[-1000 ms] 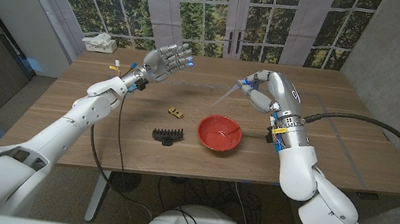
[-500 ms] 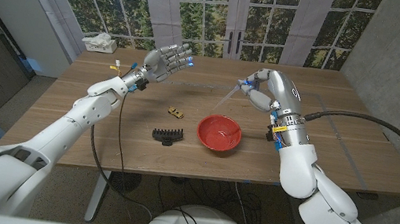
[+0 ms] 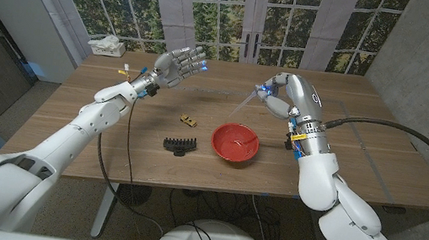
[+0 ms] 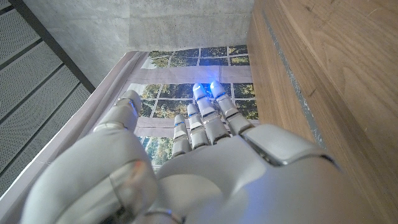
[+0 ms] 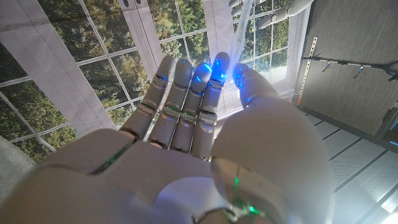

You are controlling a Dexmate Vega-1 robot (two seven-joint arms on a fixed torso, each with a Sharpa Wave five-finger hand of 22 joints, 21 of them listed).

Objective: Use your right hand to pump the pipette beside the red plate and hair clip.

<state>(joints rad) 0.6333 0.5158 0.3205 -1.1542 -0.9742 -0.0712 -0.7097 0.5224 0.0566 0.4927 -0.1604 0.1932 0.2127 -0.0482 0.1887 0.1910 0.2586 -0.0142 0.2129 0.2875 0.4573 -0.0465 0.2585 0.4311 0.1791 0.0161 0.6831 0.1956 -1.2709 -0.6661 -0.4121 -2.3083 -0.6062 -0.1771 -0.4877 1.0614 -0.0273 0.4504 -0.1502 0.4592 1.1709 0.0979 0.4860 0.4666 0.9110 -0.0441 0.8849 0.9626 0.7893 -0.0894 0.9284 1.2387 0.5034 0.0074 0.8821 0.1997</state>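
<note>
Head view, one pipette pinched by right hand, left hand spread empty, one red plate, one hair clip

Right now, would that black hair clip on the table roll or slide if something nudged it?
The hair clip would probably slide, not roll: it lies low, teeth along one side. It looks small and thin, so likely light. On the smooth wooden table it might skid easily.

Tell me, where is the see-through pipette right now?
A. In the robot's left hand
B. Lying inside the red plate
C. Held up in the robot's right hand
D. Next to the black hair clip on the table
C: the right hand pinches the pipette in the air, its thin tip slanting down toward the table behind the red plate.
</note>
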